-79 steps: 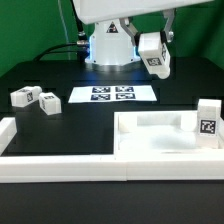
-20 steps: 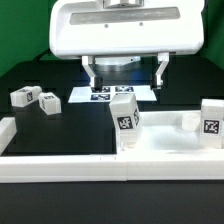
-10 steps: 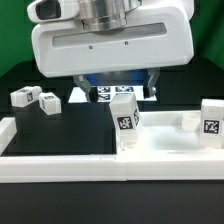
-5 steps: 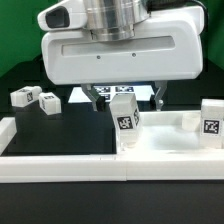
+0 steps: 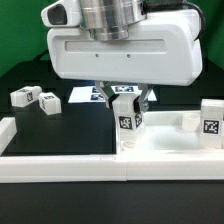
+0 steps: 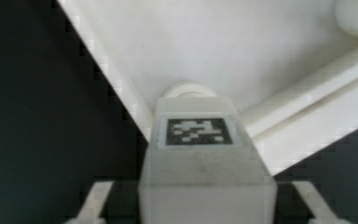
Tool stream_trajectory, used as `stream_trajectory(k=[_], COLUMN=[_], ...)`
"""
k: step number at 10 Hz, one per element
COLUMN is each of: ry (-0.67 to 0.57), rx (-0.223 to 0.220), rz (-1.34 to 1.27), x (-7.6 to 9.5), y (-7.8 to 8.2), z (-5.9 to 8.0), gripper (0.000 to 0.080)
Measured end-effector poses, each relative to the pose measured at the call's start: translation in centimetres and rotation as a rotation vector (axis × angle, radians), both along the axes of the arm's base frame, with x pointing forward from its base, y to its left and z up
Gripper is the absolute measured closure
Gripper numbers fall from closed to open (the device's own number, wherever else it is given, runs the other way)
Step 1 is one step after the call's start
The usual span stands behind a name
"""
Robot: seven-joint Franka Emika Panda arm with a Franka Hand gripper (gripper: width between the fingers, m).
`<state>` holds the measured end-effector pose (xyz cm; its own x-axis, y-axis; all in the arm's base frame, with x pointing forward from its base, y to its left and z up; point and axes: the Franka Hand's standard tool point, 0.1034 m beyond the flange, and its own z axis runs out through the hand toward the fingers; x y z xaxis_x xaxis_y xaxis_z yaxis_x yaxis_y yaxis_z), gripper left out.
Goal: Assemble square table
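The square table's flat white top [image 5: 165, 143] lies inside the border wall at the exterior view's right. One white tagged leg [image 5: 125, 115] stands upright on its near-left corner. My gripper [image 5: 125, 100] has come down over that leg, with its fingers [image 5: 108, 97] against the leg's two sides. In the wrist view the leg [image 6: 202, 160] fills the middle between the gripper's [image 6: 202, 197] fingers [image 6: 101, 200], tag facing the camera, with the table top [image 6: 247, 40] beyond. Two loose legs [image 5: 22, 97] [image 5: 47, 102] lie at the exterior view's left. Another leg [image 5: 208, 122] stands at the right.
A long low white border wall [image 5: 60, 166] runs along the front and turns up at the exterior view's left [image 5: 6, 130]. The marker board [image 5: 85, 95] lies behind, partly hidden by my gripper and the upright leg. A small white block [image 5: 188, 120] sits on the table top's far side.
The fingers have drawn in from wide apart to the upright leg's sides, and the hand has sunk slightly. The leg has come down onto the table top, and the other parts have not moved.
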<state>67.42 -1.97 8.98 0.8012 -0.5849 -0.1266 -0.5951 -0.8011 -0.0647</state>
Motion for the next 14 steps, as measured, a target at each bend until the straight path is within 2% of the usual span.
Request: stream_trajectory(k=[2, 4, 7, 8, 9, 11, 13, 14], ry=[0.010, -0.002, 0.022, 0.024, 0.011, 0.013, 0.004, -0.014], rx=[-0.010, -0.042, -0.041, -0.042, -0.037, -0.044, -0.047, -0.061], rz=[-0.157, -0.475, -0.903, -1.017, -1.133, -1.215, -1.127, -0.962], x=[0.1, 0.1, -0.3, -0.4, -0.4, -0.3, -0.3, -0.2], y=[0.0, 0.0, 0.0, 0.5, 1.7, 2.0, 1.9, 1.8], z=[-0.1, -0.1, -0.1, -0.1, -0.2, -0.2, -0.2, -0.2], gripper=[0.0510, 0.0510, 0.0509, 0.0509, 0.0509, 0.0509, 0.0500, 0.0312])
